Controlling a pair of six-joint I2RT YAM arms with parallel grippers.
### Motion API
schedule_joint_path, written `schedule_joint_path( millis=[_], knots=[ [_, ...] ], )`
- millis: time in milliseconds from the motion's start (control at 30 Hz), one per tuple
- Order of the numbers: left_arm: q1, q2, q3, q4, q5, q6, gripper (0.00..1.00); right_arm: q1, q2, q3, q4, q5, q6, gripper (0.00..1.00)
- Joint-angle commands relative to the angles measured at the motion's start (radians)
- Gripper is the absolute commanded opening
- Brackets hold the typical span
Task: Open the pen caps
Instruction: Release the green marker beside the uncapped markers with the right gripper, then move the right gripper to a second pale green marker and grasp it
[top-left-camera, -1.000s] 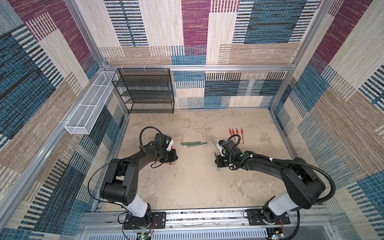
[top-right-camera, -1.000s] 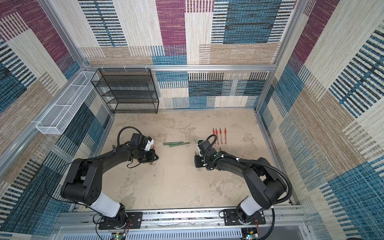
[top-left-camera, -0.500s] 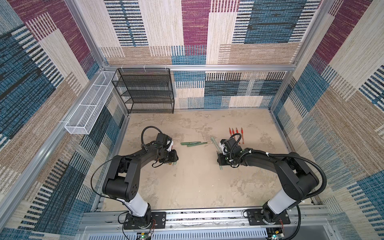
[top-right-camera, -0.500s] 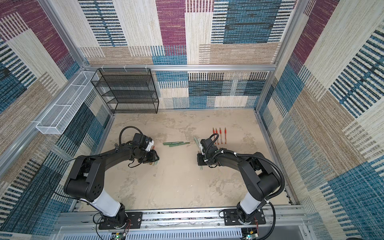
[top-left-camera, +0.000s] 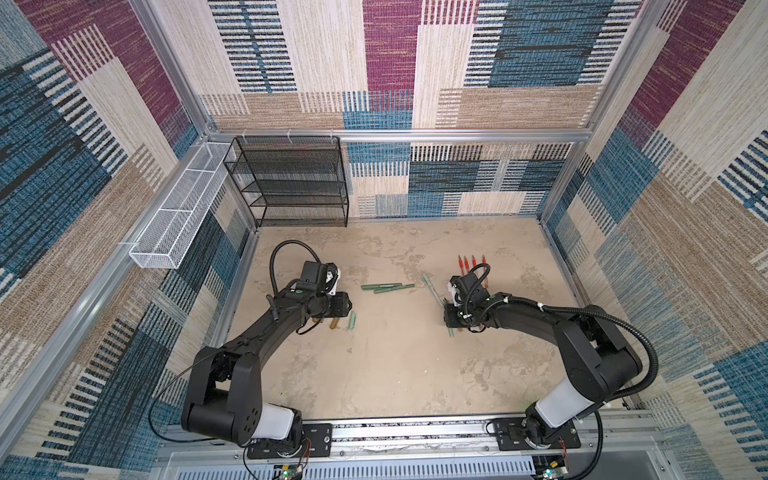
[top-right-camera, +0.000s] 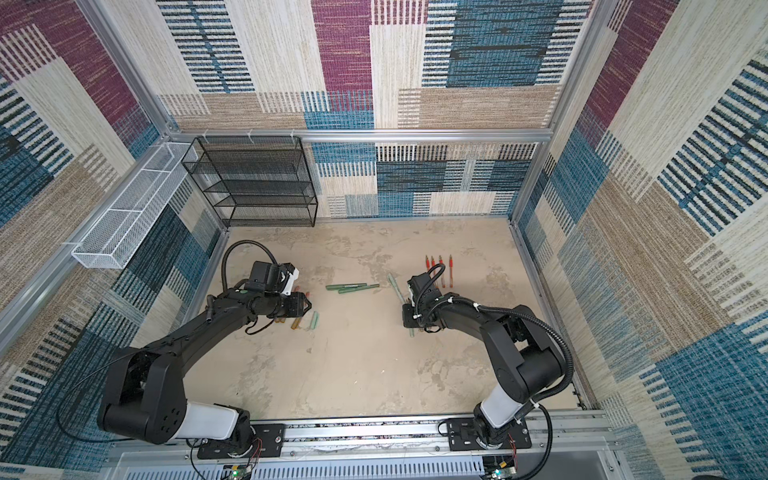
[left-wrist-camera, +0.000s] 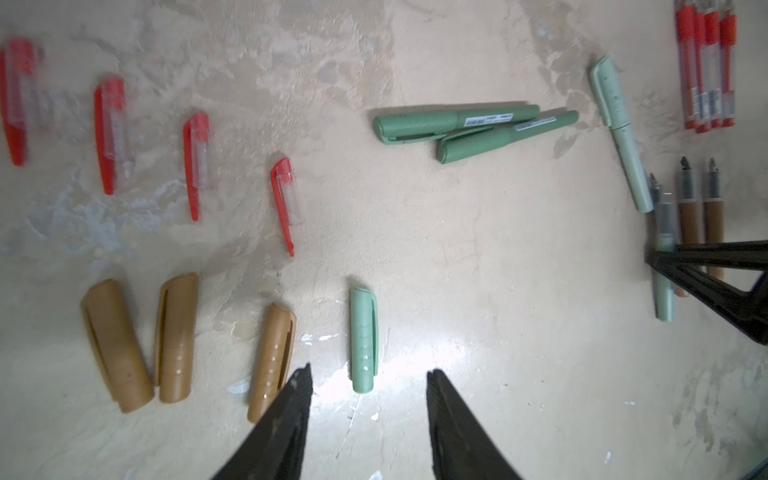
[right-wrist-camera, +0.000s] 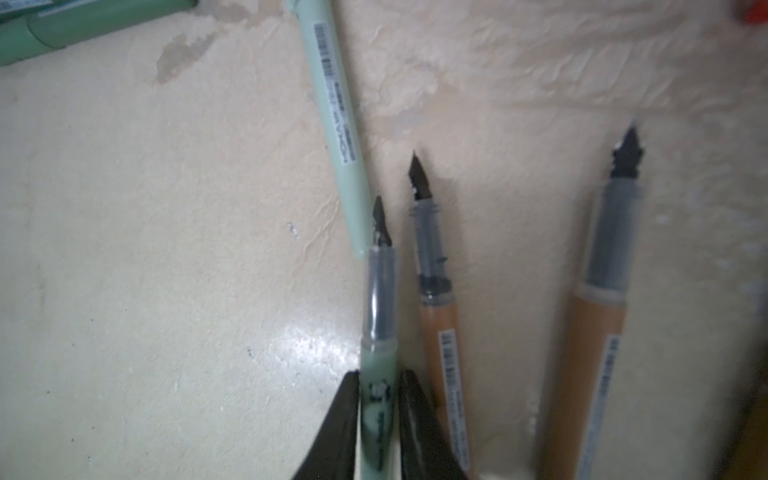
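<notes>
- You get no legible wording in any view.
- Mint capped pen (right-wrist-camera: 334, 124): white barcode sticker (right-wrist-camera: 328, 66) on the barrel, print beside it too blurred to read.
- Dark green pens (left-wrist-camera: 428, 124): white barcode stickers (left-wrist-camera: 486, 119), print unreadable.
- Bronze pen barrels (right-wrist-camera: 434, 328): white barcode stickers (right-wrist-camera: 451, 365), blurred.
- Red pens (left-wrist-camera: 706, 50): white barcode-like labels (left-wrist-camera: 706, 99), too small for you to read.

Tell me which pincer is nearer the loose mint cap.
Left. The left pincer is open right at the mint cap; the right pincer is across the table, flanking an uncapped mint pen.
</notes>
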Motion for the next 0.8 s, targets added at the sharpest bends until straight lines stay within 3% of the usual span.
schedule_joint_path(
  millis=[0, 367, 767],
  knots=[
    [0.013, -0.056, -0.011, 0.022, 0.002, 0.041, 0.54, -0.002, -0.002, 0.023, -0.066, 0.03, 0.001, 0.27],
    [0.076, -0.192, -0.027, 0.034, 0.059, 0.075, 0.65, 0.0, -0.02, 0.208, -0.131, -0.005, -0.011, 0.3],
    [0.2, -0.288, -0.021, 0.026, 0.088, 0.066, 0.76, 0.0, 0.24, 0.433, -0.171, 0.021, -0.068, 0.32]
  ],
)
